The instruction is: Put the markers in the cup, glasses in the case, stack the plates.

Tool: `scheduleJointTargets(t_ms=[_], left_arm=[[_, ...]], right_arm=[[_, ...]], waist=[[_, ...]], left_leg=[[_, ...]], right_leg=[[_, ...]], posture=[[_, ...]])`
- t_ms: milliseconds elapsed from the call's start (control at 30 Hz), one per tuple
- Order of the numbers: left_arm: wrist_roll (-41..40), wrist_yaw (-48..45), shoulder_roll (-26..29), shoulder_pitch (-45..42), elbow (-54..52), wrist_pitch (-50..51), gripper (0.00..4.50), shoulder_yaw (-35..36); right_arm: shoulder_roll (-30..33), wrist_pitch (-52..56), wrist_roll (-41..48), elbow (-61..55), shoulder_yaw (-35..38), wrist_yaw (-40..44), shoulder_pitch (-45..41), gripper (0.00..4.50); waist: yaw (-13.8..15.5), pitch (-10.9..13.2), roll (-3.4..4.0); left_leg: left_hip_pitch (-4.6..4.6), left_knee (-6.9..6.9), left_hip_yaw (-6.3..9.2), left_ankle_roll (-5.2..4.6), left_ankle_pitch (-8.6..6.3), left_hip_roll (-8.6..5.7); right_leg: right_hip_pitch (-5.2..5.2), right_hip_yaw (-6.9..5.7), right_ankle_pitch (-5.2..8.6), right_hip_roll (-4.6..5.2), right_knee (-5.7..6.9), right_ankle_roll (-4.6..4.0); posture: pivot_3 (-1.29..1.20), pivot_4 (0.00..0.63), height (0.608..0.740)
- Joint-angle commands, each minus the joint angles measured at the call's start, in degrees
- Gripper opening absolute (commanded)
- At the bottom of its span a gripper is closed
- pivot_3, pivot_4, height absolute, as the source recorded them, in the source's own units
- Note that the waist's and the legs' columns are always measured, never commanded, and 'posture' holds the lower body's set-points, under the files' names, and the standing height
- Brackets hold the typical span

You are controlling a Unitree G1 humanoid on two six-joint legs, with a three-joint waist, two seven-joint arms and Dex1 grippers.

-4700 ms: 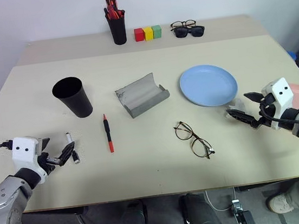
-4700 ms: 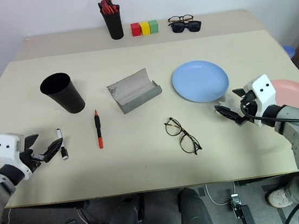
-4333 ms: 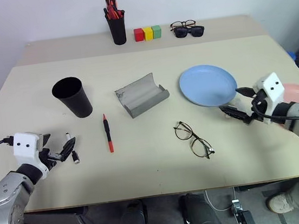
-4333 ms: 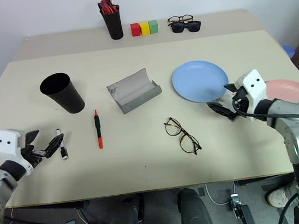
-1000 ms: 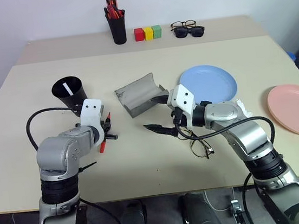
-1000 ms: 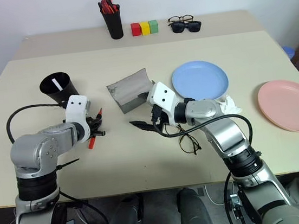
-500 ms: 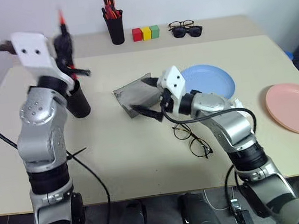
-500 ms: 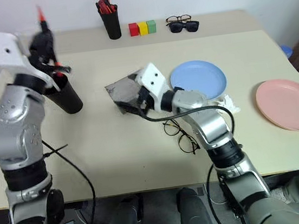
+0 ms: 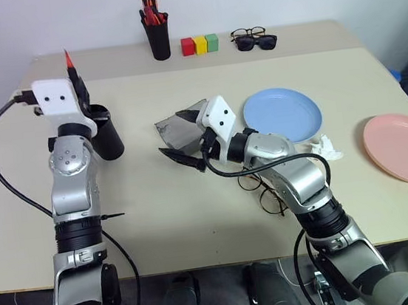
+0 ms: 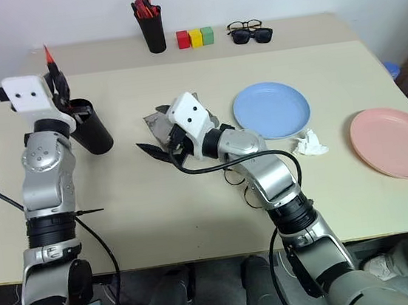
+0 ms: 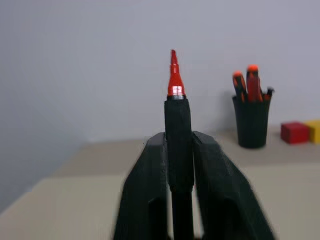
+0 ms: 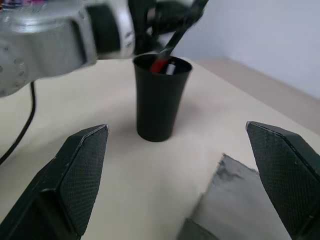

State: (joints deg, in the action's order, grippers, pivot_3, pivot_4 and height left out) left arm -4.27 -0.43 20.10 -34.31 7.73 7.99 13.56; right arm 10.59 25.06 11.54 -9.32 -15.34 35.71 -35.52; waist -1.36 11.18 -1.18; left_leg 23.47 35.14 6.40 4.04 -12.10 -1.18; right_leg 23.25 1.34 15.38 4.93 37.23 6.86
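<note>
My left gripper (image 9: 80,88) stands just above the black cup (image 9: 107,137), shut on the black marker (image 11: 177,115). The marker is upright, one red end pointing up (image 9: 69,62) and the other dipping into the cup's mouth (image 12: 161,64). My right gripper (image 9: 176,136) hangs open and empty in front of the grey case (image 9: 173,129), which lies open and is partly hidden behind it. The wire glasses (image 9: 267,195) lie on the table under my right forearm. The blue plate (image 9: 283,115) and the pink plate (image 9: 404,148) lie apart on the right.
At the table's back stand a black pen pot (image 9: 159,33) with red and orange pens, three coloured blocks (image 9: 201,45) and two more pairs of glasses (image 9: 256,40). A crumpled white scrap (image 9: 326,146) lies beside the blue plate.
My left gripper has lifted the marker from the table, turned it upright and brought it over the cup. My right gripper has moved left and away from me, in front of the case.
</note>
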Motion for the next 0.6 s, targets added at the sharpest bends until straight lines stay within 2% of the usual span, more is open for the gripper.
scheduleJointTargets(t_ms=[33, 100, 133, 233, 300, 400, 500, 600], left_arm=[[0.36, 0.72, -0.09, -0.39, -1.25, -2.0, 3.03, 0.48], [-0.05, 0.84, -0.4, -0.59, -1.55, -2.33, 4.09, 0.79], [-1.51, -0.65, -0.44, -1.24, -2.79, -2.47, 4.46, 0.76], [-10.89, -12.0, -0.3, -3.48, -8.81, 2.55, 4.46, -1.71], [-14.01, -19.8, 1.78, -3.86, -11.74, 9.19, 4.46, -5.96], [-13.88, -27.16, 5.76, -4.86, -11.62, 20.67, 4.46, -13.29], [-13.86, -32.57, 6.55, -7.75, -6.33, 32.44, 4.46, -20.41], [-11.91, -37.58, 5.93, -10.7, -0.62, 35.21, 4.46, -26.17]], right_arm=[[0.07, -0.34, 0.45, -3.07, 0.71, -0.2, -0.25, 4.5], [0.36, -0.32, 0.39, -3.03, 0.97, -0.2, -0.39, 4.5], [1.52, -0.16, 0.38, -3.18, 1.82, 0.1, -0.35, 4.5], [6.54, 0.69, 0.77, -4.23, 4.87, 1.59, 0.7, 4.5], [9.88, 1.11, 1.03, -5.46, 6.31, 2.57, 2.09, 4.5], [14.5, 2.22, 1.62, -7.32, 9.21, 3.47, 4.19, 4.5], [18.59, 3.61, 1.72, -9.32, 12.32, 3.41, 6.82, 4.5], [20.68, 4.28, 1.27, -11.12, 13.83, 2.45, 9.42, 4.5]], waist=[[0.11, 0.0, 0.0], [0.2, 0.0, 0.0], [0.24, 0.0, 0.0], [0.78, 0.01, -0.03], [0.83, 0.01, -0.03], [0.42, 0.0, 0.02], [-0.26, 0.01, 0.07], [-1.17, 0.02, 0.06]], left_leg=[[0.0, 0.0, 0.0, 0.0, 0.0, 0.0], [0.0, 0.01, 0.0, 0.0, 0.0, 0.0], [0.0, 0.01, 0.0, 0.0, 0.0, -0.01], [0.04, 0.03, 0.0, 0.0, 0.0, -0.02], [0.11, 0.06, 0.02, 0.0, 0.0, -0.06], [0.09, 0.03, 0.01, -0.01, -0.01, -0.07], [-0.04, 0.0, -0.02, -0.02, -0.01, -0.03], [-0.05, 0.0, 0.01, -0.04, -0.01, 0.01]], right_leg=[[0.0, 0.0, 0.0, 0.0, 0.0, 0.0], [-0.01, 0.0, 0.0, 0.02, -0.01, 0.0], [-0.01, 0.0, 0.0, 0.02, -0.01, 0.0], [-0.04, -0.02, 0.0, 0.04, -0.03, 0.0], [-0.06, -0.06, 0.0, 0.09, -0.11, 0.01], [-0.07, -0.05, 0.0, 0.08, -0.12, 0.02], [-0.11, -0.02, 0.01, 0.02, -0.04, 0.01], [-0.1, -0.01, 0.02, -0.04, 0.0, 0.01]], posture=[[0.0, 0.15, 0.74], [0.0, 0.15, 0.74], [0.0, 0.15, 0.74], [0.0, 0.15, 0.74], [0.0, 0.15, 0.74], [0.0, 0.15, 0.74], [0.0, 0.15, 0.74], [0.0, 0.15, 0.74]])
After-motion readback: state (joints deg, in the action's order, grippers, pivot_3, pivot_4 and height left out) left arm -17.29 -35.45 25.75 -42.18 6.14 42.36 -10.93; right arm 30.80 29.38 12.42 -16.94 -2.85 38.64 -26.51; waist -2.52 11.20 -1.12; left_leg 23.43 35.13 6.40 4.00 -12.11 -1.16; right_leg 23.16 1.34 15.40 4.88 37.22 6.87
